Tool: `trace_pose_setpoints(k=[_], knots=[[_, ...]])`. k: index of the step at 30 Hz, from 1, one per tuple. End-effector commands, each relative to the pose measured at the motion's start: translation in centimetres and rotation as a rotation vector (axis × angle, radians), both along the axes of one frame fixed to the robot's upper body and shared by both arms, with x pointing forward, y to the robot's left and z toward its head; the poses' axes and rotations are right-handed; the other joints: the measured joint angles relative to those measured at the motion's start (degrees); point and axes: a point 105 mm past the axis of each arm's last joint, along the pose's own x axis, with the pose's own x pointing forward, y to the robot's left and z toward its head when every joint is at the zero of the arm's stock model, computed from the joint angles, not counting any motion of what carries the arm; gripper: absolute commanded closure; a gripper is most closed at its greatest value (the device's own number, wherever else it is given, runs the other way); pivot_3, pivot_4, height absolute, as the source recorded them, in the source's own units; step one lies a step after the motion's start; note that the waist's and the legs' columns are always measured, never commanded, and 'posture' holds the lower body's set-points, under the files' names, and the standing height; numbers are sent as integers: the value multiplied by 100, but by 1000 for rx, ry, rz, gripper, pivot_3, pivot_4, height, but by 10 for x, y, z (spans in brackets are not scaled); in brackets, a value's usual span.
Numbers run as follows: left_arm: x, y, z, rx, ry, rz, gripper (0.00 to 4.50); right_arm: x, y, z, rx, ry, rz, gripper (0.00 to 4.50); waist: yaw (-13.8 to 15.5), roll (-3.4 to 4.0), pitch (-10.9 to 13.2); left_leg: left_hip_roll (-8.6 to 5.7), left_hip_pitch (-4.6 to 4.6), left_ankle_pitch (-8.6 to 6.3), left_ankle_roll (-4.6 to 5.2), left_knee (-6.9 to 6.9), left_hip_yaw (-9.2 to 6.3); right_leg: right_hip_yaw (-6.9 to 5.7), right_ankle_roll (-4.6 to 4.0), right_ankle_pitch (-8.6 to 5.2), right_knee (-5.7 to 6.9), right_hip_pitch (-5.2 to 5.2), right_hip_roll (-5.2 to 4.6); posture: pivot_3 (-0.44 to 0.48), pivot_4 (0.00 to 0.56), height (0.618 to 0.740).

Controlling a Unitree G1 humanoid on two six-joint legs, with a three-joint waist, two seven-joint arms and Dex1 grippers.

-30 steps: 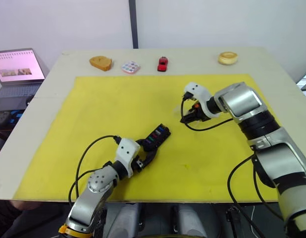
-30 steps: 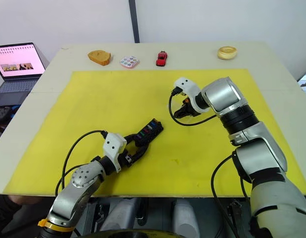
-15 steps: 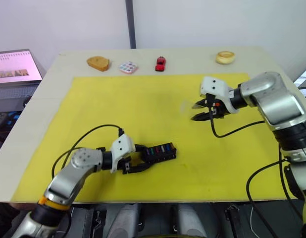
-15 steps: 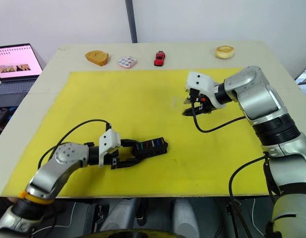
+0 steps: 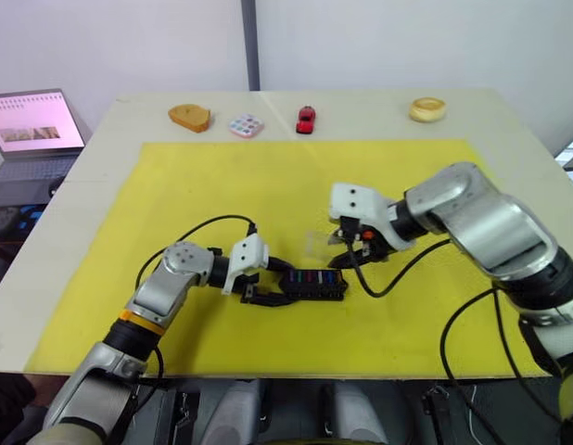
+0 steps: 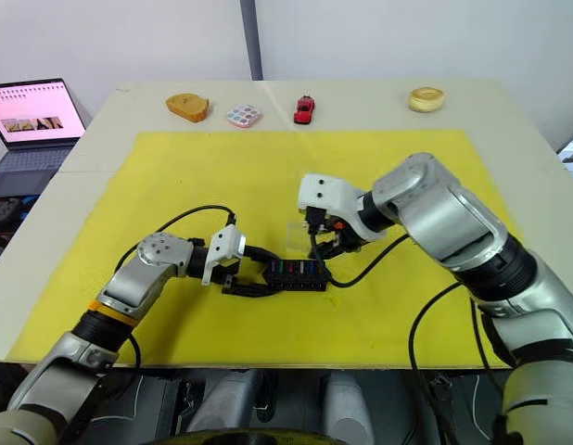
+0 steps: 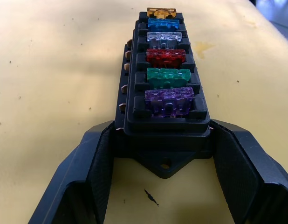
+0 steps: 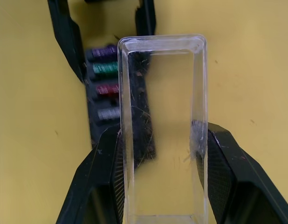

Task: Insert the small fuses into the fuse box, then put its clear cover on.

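On the yellow mat (image 5: 222, 185), near its front middle, the fuse box (image 5: 313, 284) lies flat with its long side running left to right. The left gripper (image 5: 268, 283) clamps one short end of it, a black finger (image 7: 88, 158) pressed against each side. All six fuses (image 7: 165, 74) sit in a single row in the box: purple nearest that gripper, then teal, red, grey, blue and amber. The right gripper (image 6: 335, 243) hangs just behind and above the box's other end, its fingers (image 8: 106, 172) closed on the long sides of the clear cover (image 8: 162, 126). The cover is in the air, apart from the box and offset to one side of the fuse row. Along the table's (image 5: 528, 139) far edge stand a red toy car (image 5: 306, 119), a dotted white tile (image 5: 245, 125) and two tan pieces.
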Motion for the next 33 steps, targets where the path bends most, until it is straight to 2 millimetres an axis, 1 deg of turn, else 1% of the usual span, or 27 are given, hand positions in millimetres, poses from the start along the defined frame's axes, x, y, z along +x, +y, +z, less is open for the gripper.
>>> trace_pose_setpoints(k=[1,4,9,17,23,27,33], knots=[[2,2,-13,58,-1,8,1962,-9,12,4,-4,-16,25,2833,0,0,0,0,0,-1,2,4,-1,0,0,0,0,-4,0,0,150,740],[3,0,-15,58,-4,6,1962,-14,18,-3,-26,-13,45,2833,1,0,-1,-1,1,-2,4,13,-1,-1,1,0,0,-1,0,0,150,740],[2,-3,-15,52,-5,-2,1962,-16,22,-13,-61,-23,61,2833,2,-1,-1,-3,2,-5,9,20,-1,-1,4,2,0,1,-1,0,150,740],[-2,-4,-18,61,10,-21,1962,-12,21,-26,-119,-38,63,2833,-1,-2,-3,-4,4,-6,10,21,-1,-1,7,4,0,3,-2,0,150,740],[-3,-8,-19,56,12,-21,1962,-18,24,-34,-152,-29,99,2833,-2,-4,-7,-4,6,-7,11,21,-1,-1,7,4,0,5,-1,0,150,740],[-4,-10,-19,51,14,-22,1962,-16,22,-41,-197,-26,91,2833,-2,-13,-23,-4,10,-8,13,22,-1,-1,7,4,-1,11,-2,0,150,740],[-3,-11,-20,40,15,-5,1962,-19,20,-44,-218,-3,91,2833,5,-12,-35,-5,12,-10,17,25,-1,-1,6,4,-4,17,-3,0,150,740]])
